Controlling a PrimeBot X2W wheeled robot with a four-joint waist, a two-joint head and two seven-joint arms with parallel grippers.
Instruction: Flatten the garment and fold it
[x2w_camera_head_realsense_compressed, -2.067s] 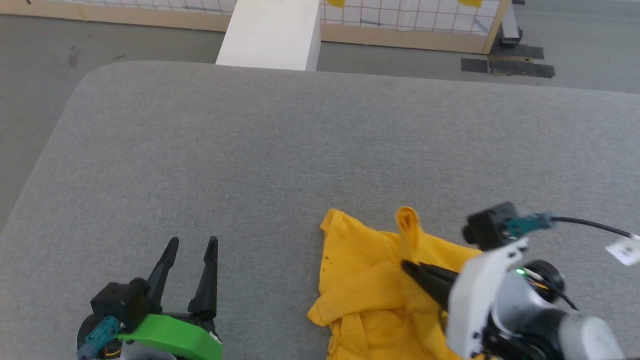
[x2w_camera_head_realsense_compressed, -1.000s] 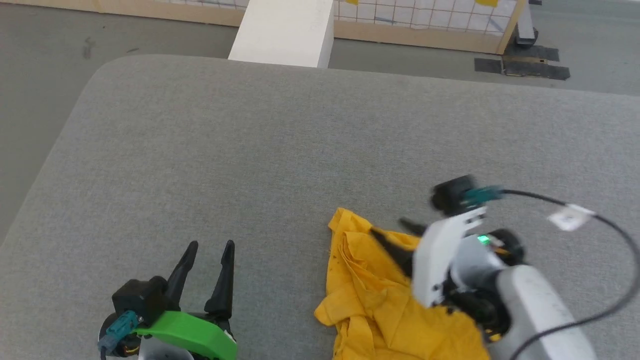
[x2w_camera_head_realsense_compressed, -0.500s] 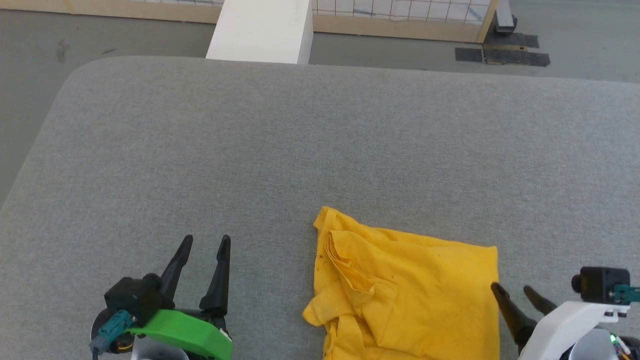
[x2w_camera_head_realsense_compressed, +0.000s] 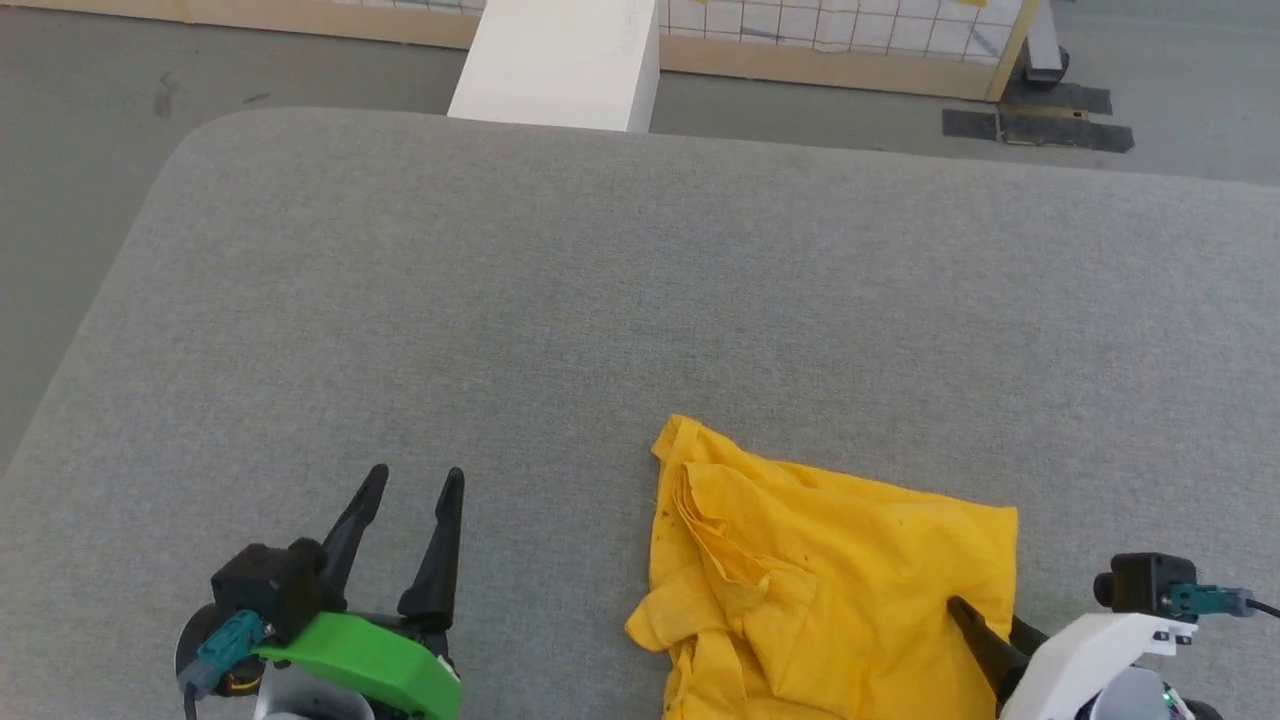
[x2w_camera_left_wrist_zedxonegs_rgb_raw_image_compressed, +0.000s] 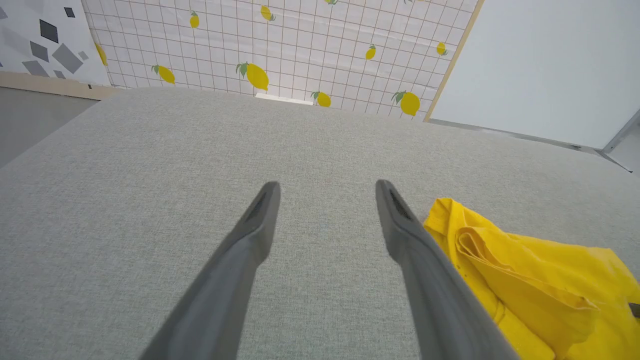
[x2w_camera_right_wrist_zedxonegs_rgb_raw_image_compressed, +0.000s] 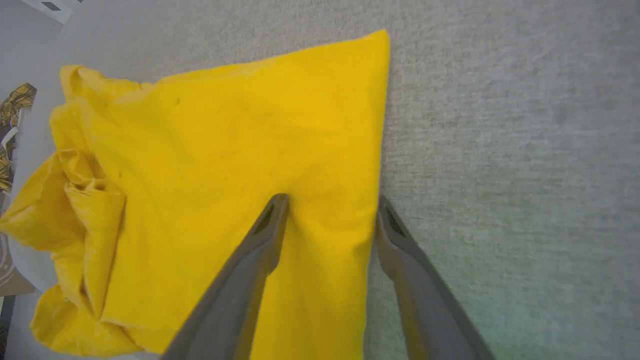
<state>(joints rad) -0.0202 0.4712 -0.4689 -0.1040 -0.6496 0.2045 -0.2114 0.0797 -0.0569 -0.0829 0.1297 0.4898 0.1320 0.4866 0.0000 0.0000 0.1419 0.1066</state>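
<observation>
A wide grey fabric-covered surface (x2w_camera_head_realsense_compressed: 600, 300) spreads out ahead, with grey floor (x2w_camera_head_realsense_compressed: 70, 150) beyond its rounded far-left corner. Past the far edge stand a white block (x2w_camera_head_realsense_compressed: 555, 60) and a wood-framed panel (x2w_camera_left_wrist_zedxonegs_rgb_raw_image_compressed: 280, 45) of grid-lined sheet printed with lemons. Two dark patches of tape (x2w_camera_head_realsense_compressed: 1040, 125) lie on the floor at the far right.

At the near left, the left gripper (x2w_camera_head_realsense_compressed: 412, 478) hangs over bare fabric, its green-cased wrist low in the head view. Its two dark fingers (x2w_camera_left_wrist_zedxonegs_rgb_raw_image_compressed: 250, 235) stand wide apart with nothing between them and nothing held. In its own wrist view the garment's bunched corner sits just beside the right-hand finger, but I cannot tell whether they touch.

The garment (x2w_camera_head_realsense_compressed: 830, 560) lies right of centre at the near edge of the surface, its lower part cut off by the head view's border. Only plain yellow cloth with a few small dark specks shows. Its left side is crumpled into ridges and a rolled fold, while its right part lies smooth and flat, ending in a straight edge and a sharp far corner (x2w_camera_right_wrist_zedxonegs_rgb_raw_image_compressed: 385, 35).

The right gripper (x2w_camera_right_wrist_zedxonegs_rgb_raw_image_compressed: 331, 200) straddles that straight edge with its fingers parted. One fingertip (x2w_camera_right_wrist_zedxonegs_rgb_raw_image_compressed: 272, 215) presses on the yellow cloth and dimples it slightly. The other rests on the grey surface just outside the edge. No cloth is lifted or pinched between them.
</observation>
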